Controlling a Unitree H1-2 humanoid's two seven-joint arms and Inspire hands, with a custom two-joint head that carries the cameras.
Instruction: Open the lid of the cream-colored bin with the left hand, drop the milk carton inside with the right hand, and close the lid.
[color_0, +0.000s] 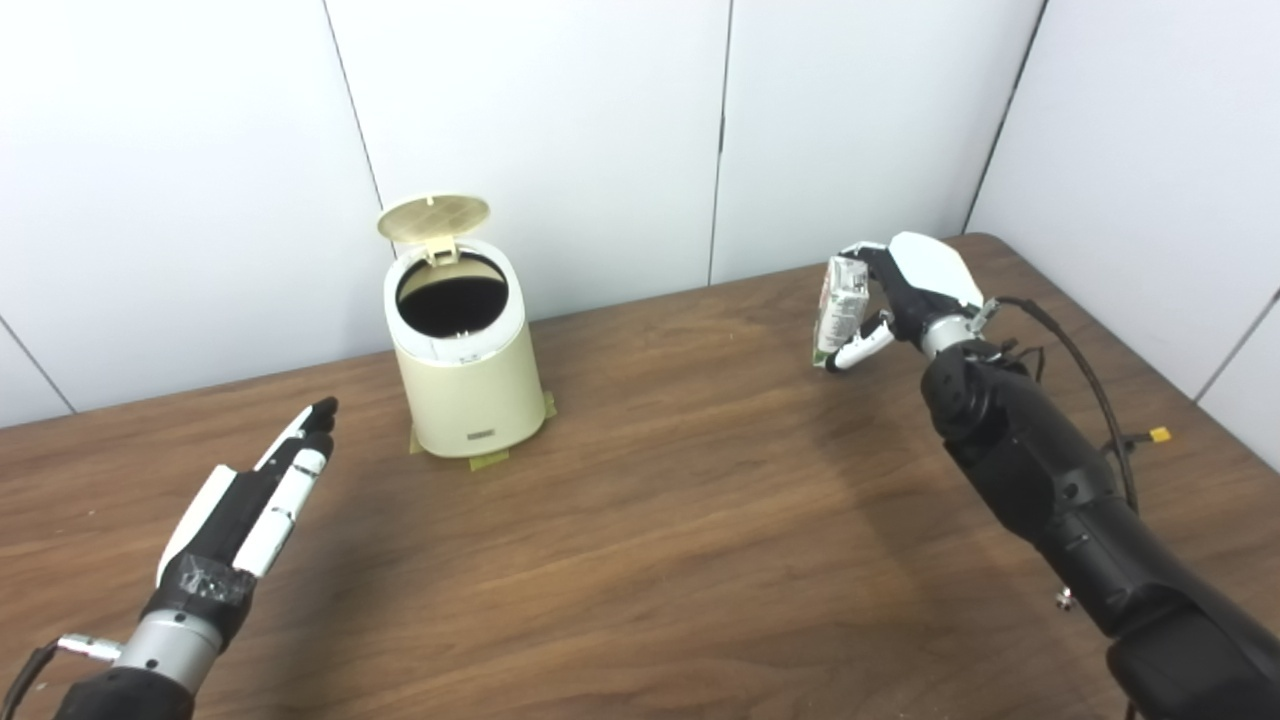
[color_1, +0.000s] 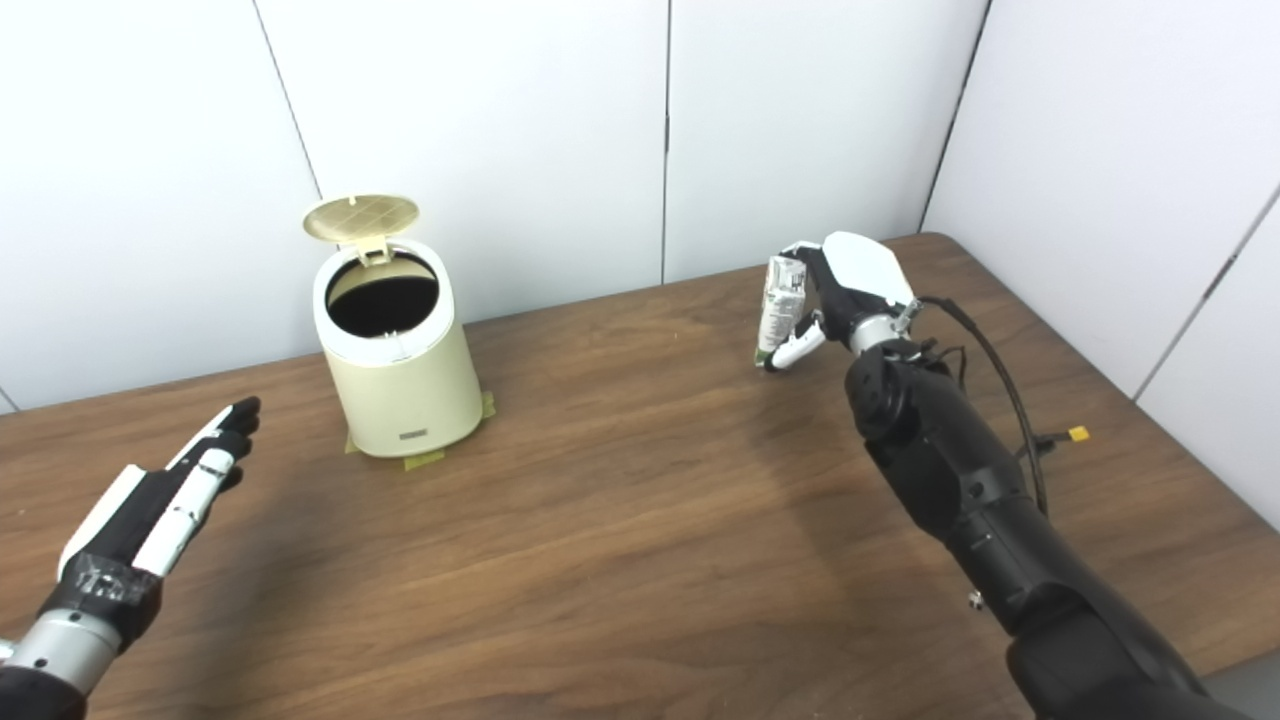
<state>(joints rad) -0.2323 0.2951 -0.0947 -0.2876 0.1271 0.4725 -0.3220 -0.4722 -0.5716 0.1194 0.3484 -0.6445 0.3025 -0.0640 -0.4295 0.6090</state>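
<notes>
On the wooden table (color_0: 650, 520) the bin (color_0: 466, 385) stands with its lid (color_0: 433, 216) up. The right hand (color_0: 905, 295) is closing round the carton (color_0: 840, 310) (standing on the table); the left hand (color_0: 250, 505) hovers, fingers straight, empty.

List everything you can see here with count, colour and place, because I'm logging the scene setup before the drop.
bin: one, cream-coloured, far left part of the table, standing upright on strips of greenish tape, dark inside
lid: one, cream, hinged at the back of the bin, standing open
milk carton: one, white with green print, standing on the far right part of the table
table: one, dark brown wood grain, filling the lower view
wall panels: several, white, behind and to the right of the table
left hand: one, black and white, open, fingers stretched toward the bin, near left
right hand: one, black and white, closing round the milk carton, far right
</notes>
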